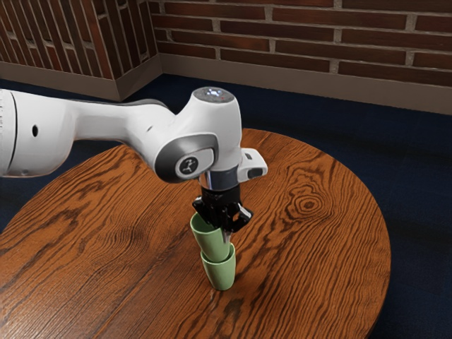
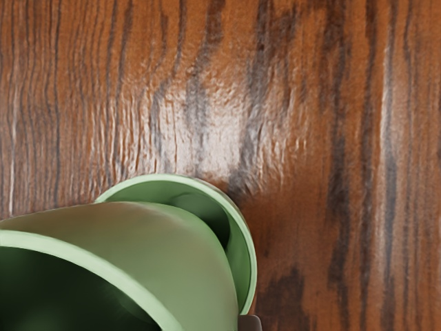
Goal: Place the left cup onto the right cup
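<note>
Exterior view shows the jaws clamped on the rim of the left cup point(image 1: 210, 239). The cup leans toward the exterior view's left, its base sunk into the right cup point(image 1: 219, 274), which stands on the desk point(image 1: 318, 212). In the wrist view its wall lies across the lower cup's mouth. I judge the placing step nearly done; next calls for righting the cup, letting go, and lifting straight up.

Upper cup point(image 2: 131, 255): is leaning at a tilt close under the camera, its dark mouth facing the lens, its base sitting inside the lower cup.
Lower cup point(image 2: 238, 234): is standing on the table, its green rim curving around the upper cup's base.
Table point(image 2: 310, 103): is showing dark-streaked wood grain, glinting pale beyond the cups.
</note>
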Robot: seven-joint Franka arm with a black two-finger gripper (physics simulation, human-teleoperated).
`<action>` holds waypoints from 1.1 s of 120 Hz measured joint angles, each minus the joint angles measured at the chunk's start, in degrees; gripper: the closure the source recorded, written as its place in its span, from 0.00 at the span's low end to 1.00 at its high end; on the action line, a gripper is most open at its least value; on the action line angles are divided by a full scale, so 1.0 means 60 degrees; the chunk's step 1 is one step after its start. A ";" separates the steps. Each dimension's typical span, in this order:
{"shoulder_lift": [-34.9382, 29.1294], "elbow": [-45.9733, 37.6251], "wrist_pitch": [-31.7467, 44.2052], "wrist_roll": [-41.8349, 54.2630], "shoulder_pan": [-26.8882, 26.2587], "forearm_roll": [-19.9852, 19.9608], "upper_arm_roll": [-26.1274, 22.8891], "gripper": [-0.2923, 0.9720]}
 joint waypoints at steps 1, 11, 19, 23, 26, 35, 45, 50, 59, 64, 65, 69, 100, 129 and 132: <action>0.0005 -0.0001 0.0000 -0.0001 0.0000 -0.0001 0.0000 0.85; 0.0056 -0.0008 0.0011 -0.0014 0.0000 -0.0007 0.0000 0.85; 0.0107 -0.0032 0.0072 -0.0023 0.0000 -0.0005 0.0000 0.85; 0.0130 -0.0042 0.0100 -0.0028 0.0000 -0.0006 0.0000 0.85; 0.0145 -0.0046 0.0119 -0.0031 0.0000 -0.0008 0.0000 0.85; 0.0172 -0.0061 0.0162 -0.0040 0.0001 -0.0010 -0.0001 0.85; 0.0188 -0.0067 0.0195 -0.0050 0.0001 -0.0012 -0.0001 0.85; 0.0205 -0.0067 0.0210 -0.0059 0.0001 -0.0013 -0.0001 0.85; 0.0231 -0.0068 0.0231 -0.0078 -0.0002 -0.0012 -0.0001 0.85; 0.0237 -0.0068 0.0239 -0.0088 -0.0003 -0.0013 0.0000 0.85; 0.0238 -0.0068 0.0240 -0.0089 -0.0004 -0.0013 0.0000 0.85; 0.0247 -0.0068 0.0246 -0.0096 -0.0009 -0.0013 0.0000 0.85; 0.0326 -0.0068 0.0289 -0.0150 -0.0043 -0.0014 -0.0011 0.85; 0.0395 -0.0083 0.0355 -0.0185 -0.0061 -0.0014 -0.0007 0.85; 0.0398 -0.0083 0.0361 -0.0187 -0.0060 -0.0014 -0.0005 0.85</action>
